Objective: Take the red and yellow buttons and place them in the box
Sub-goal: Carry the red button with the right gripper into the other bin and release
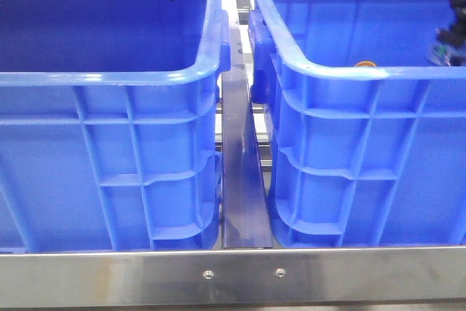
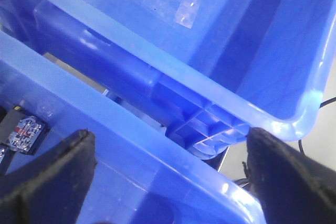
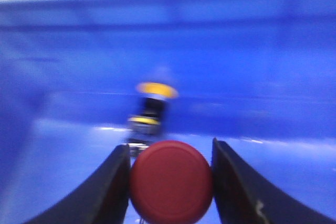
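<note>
My right gripper [image 3: 170, 179] is shut on the dark red button [image 3: 171, 182], its round cap filling the gap between the fingers inside the right blue crate [image 1: 349, 81]. The yellow button [image 3: 156, 91] stands just beyond it on the crate floor; its orange cap also peeks over the rim in the front view [image 1: 365, 64]. In the front view the right gripper [image 1: 450, 40] shows only at the right edge. My left gripper [image 2: 169, 174] is open and empty, above the adjoining rims of the two crates.
The left blue crate [image 1: 109, 78] stands beside the right one, with a narrow gap and a dark rail [image 1: 244, 180] between them. A small circuit part [image 2: 23, 132] lies in one crate. A steel table edge [image 1: 233, 274] runs along the front.
</note>
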